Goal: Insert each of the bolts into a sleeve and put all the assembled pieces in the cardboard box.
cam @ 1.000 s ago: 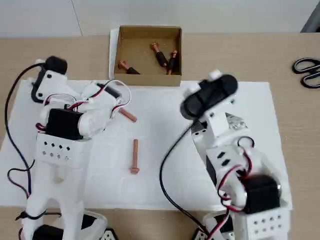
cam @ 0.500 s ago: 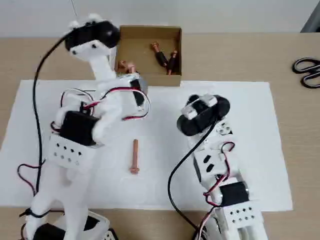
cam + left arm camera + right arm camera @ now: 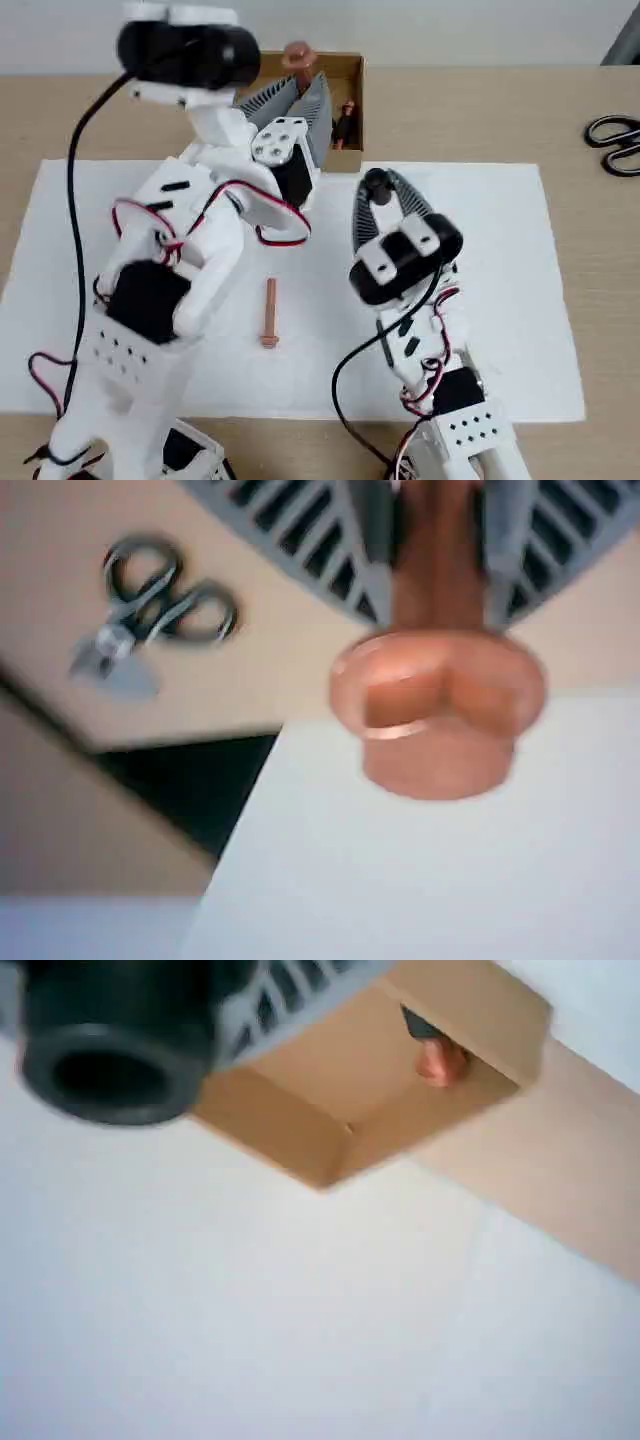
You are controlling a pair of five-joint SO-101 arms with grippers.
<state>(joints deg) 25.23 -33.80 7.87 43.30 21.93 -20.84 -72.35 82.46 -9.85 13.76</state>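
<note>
My left gripper (image 3: 297, 82) is raised in front of the cardboard box (image 3: 352, 66), shut on a copper bolt (image 3: 297, 53) whose head points up. In the left wrist view the bolt (image 3: 438, 710) fills the middle, its shaft between grey fingers (image 3: 505, 535). To its right, my right gripper (image 3: 380, 195) is shut on a black sleeve (image 3: 375, 184); the sleeve's open end (image 3: 112, 1060) faces the right wrist camera. A second copper bolt (image 3: 270, 312) lies loose on the white sheet (image 3: 500, 240). Assembled pieces (image 3: 346, 122) lie in the box.
Scissors (image 3: 614, 142) lie on the wooden table at the far right, also seen in the left wrist view as scissors (image 3: 160, 610). The box (image 3: 330, 1100) with one piece (image 3: 440, 1058) visible inside shows beyond the sleeve.
The left arm has lifted a bolt off the sheet and raised it towards the box. The right arm has drawn back and turned its gripper, with the sleeve, up towards the bolt.
</note>
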